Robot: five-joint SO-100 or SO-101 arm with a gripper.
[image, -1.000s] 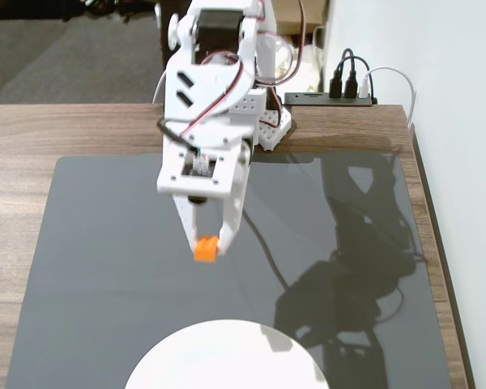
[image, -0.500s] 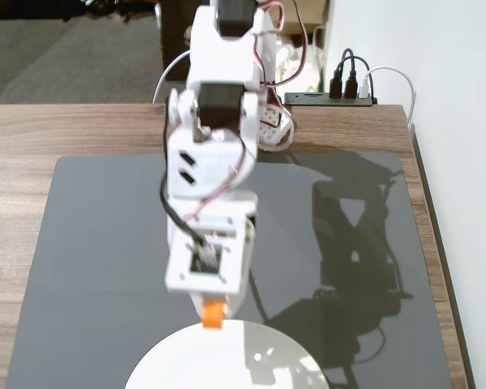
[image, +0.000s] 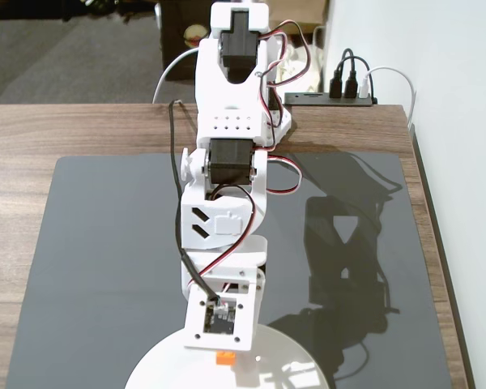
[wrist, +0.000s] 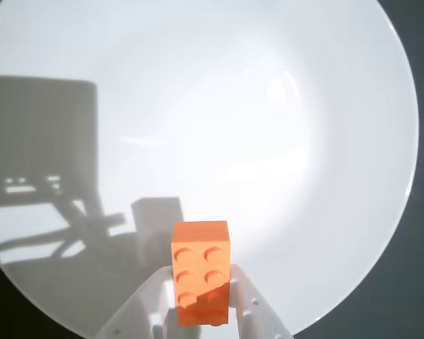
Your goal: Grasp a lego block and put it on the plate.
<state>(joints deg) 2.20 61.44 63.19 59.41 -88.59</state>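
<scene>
Reaching from the far edge of the wooden worktop point(image: 89, 130) toward the near side, the white arm point(image: 227, 203) stretches low over a dark mat point(image: 89, 267), its gripper point(wrist: 201, 311) above the white plate point(wrist: 268, 127). Its jaws are clamped on the orange lego block point(wrist: 201, 272), held over the plate's near-centre. At far right, cables plug into a black hub point(image: 328, 97).

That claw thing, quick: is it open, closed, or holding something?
Gripper: closed, its fingers holding the orange lego block over the white plate.
</scene>
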